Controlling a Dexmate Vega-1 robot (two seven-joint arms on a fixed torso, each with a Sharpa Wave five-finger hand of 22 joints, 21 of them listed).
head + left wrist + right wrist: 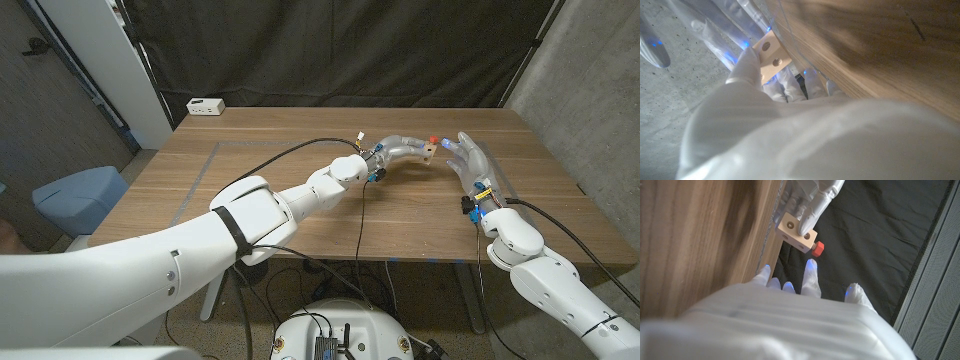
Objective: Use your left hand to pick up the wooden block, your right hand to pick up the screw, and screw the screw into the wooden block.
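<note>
The left hand point(400, 150) is holding the wooden block point(427, 150) above the desk point(250, 160), toward its far edge. The red screw point(817, 247) is sitting in the block. The right hand point(470, 160) is hovering just beside it, fingers spread and grasping nothing.

No text, label, brand, number or sign can be read in any of the views, neither on the wooden block point(798, 232), nor on the small white box point(206, 106) at the far corner of the worktop point(310, 235).
</note>
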